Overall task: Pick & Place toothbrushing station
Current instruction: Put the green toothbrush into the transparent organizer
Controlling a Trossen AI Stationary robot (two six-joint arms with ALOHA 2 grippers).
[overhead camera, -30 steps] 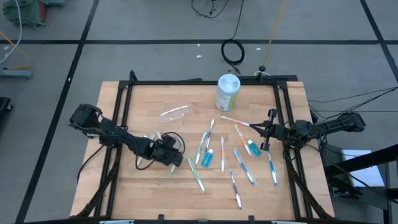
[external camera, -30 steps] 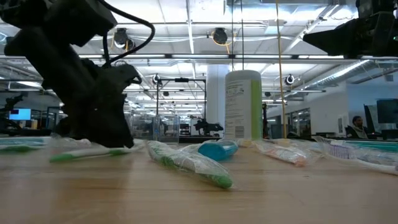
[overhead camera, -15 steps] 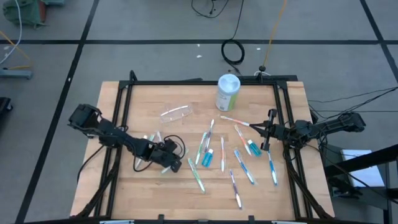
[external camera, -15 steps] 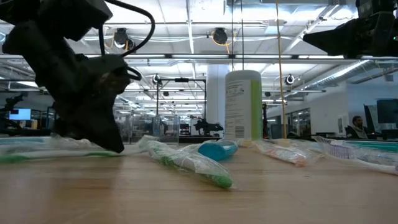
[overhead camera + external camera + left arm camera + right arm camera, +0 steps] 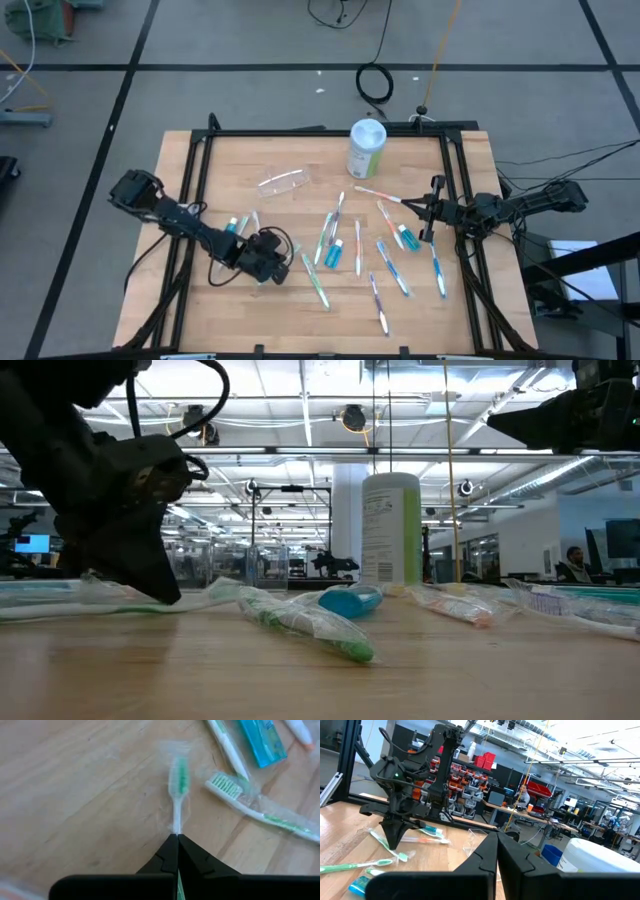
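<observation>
My left gripper (image 5: pixel 268 270) is low over the table's near left part, shut on a green-and-white toothbrush (image 5: pixel 177 785) in a clear wrapper. Several more toothbrushes (image 5: pixel 336 222) and teal tubes (image 5: pixel 334 255) lie scattered flat across the middle of the table. The clear cup (image 5: pixel 284 182) lies on its side at the far left and also shows in the right wrist view (image 5: pixel 478 839). My right gripper (image 5: pixel 432 210) waits shut at the table's right edge, with nothing between its fingers. My left gripper pinches the toothbrush's thin white neck (image 5: pixel 176 822) between its two fingertips, just behind the bristle head. The fingers slant down from above and lie along the brush, which sticks out ahead of them. In the low view the wrapped brush (image 5: pixel 100 600) lies low along the tabletop.
A tall pale-green canister with a white lid (image 5: pixel 366 148) stands at the far edge. One teal tube (image 5: pixel 232 225) lies beside the left arm. A black frame (image 5: pixel 300 132) borders the wooden table. Bare wood shows along the near edge.
My left gripper has moved toward the table's near edge and slightly left, staying low. Its arm has uncovered a teal tube that it hid before.
</observation>
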